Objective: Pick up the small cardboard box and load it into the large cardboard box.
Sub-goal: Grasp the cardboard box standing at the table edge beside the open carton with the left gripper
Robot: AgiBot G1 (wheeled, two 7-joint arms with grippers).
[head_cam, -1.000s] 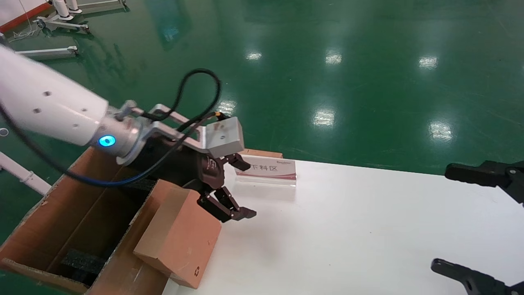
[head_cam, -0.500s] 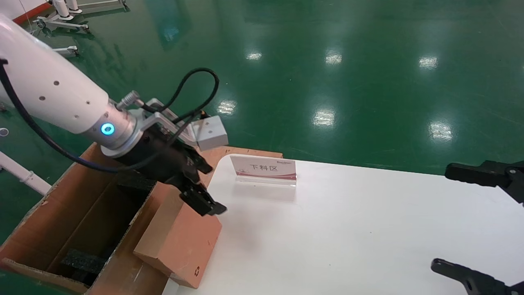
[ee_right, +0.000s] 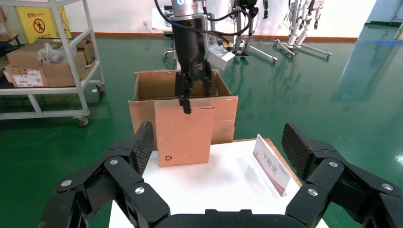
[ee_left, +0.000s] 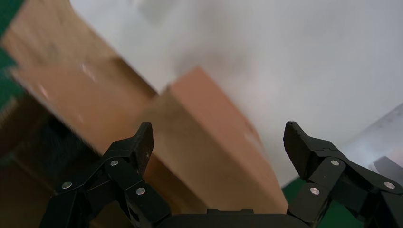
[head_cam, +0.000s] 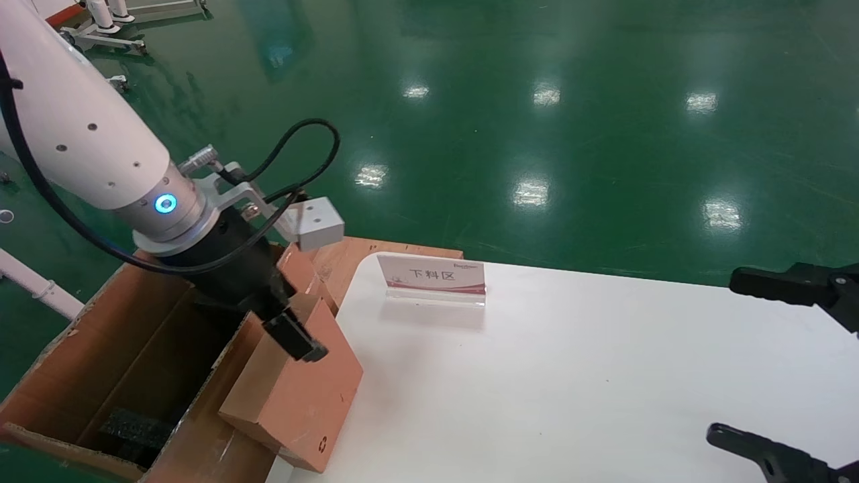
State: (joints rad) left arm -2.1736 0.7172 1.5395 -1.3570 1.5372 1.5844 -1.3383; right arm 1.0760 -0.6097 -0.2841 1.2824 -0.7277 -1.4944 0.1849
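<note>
Left gripper (head_cam: 285,320), fingers spread, hangs over my small cardboard box (head_cam: 295,392), which leans on the large cardboard box (head_cam: 74,362); right gripper (ee_right: 216,142) parked, spread.

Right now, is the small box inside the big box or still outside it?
Outside: the small box leans against the big box at the table edge.

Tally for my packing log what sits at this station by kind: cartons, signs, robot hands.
Cardboard cartons: 2, the small cardboard box and the large cardboard box
Sign stands: 1, the acrylic sign on the white table
Robot hands: 2, the left hand open over the small box's top edge, the right hand open and idle
Total: 5
</note>
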